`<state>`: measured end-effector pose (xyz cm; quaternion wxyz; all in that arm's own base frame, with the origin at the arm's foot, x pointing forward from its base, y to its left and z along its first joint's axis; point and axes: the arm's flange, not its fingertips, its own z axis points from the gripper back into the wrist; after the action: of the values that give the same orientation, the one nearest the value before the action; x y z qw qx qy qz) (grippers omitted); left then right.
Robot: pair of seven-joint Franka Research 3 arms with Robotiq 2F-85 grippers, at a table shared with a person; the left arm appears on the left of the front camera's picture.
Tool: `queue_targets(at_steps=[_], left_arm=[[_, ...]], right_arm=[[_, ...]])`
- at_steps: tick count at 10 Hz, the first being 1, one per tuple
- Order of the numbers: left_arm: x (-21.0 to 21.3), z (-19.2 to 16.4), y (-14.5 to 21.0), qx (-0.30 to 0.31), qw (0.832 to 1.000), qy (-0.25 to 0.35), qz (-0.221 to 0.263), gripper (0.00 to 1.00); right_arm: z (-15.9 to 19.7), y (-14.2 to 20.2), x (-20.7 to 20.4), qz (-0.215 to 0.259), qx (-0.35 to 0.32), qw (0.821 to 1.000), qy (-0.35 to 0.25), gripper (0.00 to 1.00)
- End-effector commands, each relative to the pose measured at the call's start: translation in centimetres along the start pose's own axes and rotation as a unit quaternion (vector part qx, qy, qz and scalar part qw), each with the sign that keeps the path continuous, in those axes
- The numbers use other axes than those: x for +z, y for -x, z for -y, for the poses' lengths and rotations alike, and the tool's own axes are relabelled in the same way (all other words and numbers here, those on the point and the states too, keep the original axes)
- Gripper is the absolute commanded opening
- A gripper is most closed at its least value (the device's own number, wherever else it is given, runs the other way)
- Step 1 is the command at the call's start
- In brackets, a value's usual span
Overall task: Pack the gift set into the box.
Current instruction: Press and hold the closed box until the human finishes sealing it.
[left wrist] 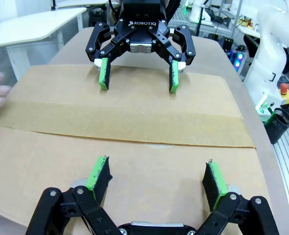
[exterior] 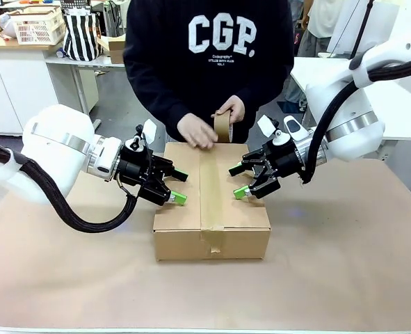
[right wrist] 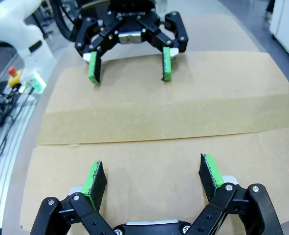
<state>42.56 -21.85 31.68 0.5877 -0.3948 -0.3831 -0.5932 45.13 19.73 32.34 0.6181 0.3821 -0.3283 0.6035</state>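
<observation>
Two grippers are pressed down on the closed flaps of the box (exterior: 212, 202), which sits at the middle of the paper-covered table (exterior: 344, 278). The left gripper (exterior: 177, 186) is held with its jaws spread wide and nothing between them, its green pads (left wrist: 99, 176) resting on the left flap; the right gripper (exterior: 238, 181) is likewise spread wide and empty on the right flap. A strip of brown tape (exterior: 211, 188) is laid along the centre seam and folded down over the near wall. At the far edge, the tape roll (exterior: 222, 125) is held by the person's hands (exterior: 208, 125). The packing is judged nearly complete: the flaps are shut and taped. Cutting the tape and releasing the flaps appear to be left. The contents cannot be seen.
</observation>
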Motion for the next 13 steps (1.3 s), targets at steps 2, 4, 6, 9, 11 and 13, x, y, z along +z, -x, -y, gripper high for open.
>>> queue_targets(at_steps=[2, 4, 6, 9, 11, 13], left_arm=[[0.01, 0.11, 0.24, 0.003, 1.000, 0.000, -0.001, 1.00], [0.01, 0.11, 0.24, 0.003, 1.000, 0.000, -0.001, 1.00], [0.01, 0.11, 0.24, 0.003, 1.000, 0.000, -0.001, 1.00], [0.01, 0.11, 0.24, 0.003, 1.000, 0.000, -0.001, 1.00], [0.01, 0.11, 0.24, 0.003, 1.000, 0.000, -0.001, 1.00], [0.01, 0.11, 0.24, 0.003, 1.000, 0.000, -0.001, 1.00]], right_arm=[[-0.07, 0.07, -0.05, -0.001, 0.000, 1.000, 0.000, 1.00], [-0.07, 0.07, -0.05, -0.001, 0.000, 1.000, 0.000, 1.00], [-0.07, 0.07, -0.05, -0.001, 0.000, 1.000, 0.000, 1.00], [-0.07, 0.07, -0.05, -0.001, 0.000, 1.000, 0.000, 1.00], [-0.07, 0.07, -0.05, -0.001, 0.000, 1.000, 0.000, 1.00], [-0.07, 0.07, -0.05, -0.001, 0.000, 1.000, 0.000, 1.00]])
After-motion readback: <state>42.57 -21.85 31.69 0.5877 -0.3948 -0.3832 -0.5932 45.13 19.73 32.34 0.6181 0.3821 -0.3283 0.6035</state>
